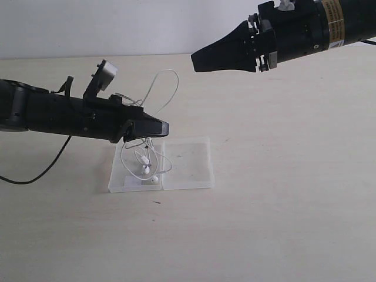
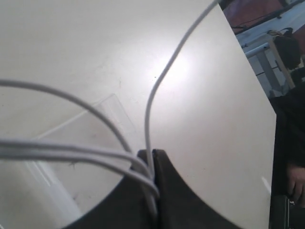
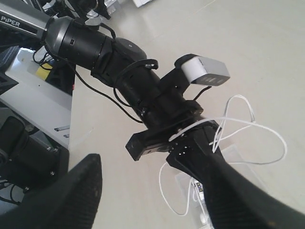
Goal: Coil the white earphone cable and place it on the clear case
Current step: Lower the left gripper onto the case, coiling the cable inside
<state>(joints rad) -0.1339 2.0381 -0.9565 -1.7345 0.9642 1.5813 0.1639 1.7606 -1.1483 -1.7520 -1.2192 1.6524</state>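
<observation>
— What colours are you logging at your end?

— Item one: my table [image 1: 282, 188], pale beige, plain apart from a few dark specks. Item two: the white earphone cable [image 2: 147, 114], white along its whole length, earbuds [image 1: 154, 180] included. Item three: the clear case [image 1: 189, 165], colourless and translucent, so I see the beige through it.

— And the arms?

— Left gripper [image 1: 166, 125] and right gripper [image 1: 195, 61]: both matt black. I count a yellow label [image 1: 336, 23] with dark print on the right arm, a white-and-grey camera box [image 1: 106, 75] on the left arm, and a black cord [image 1: 41, 170] trailing from it. Wall [image 1: 117, 23]: off-white, no pattern.
</observation>
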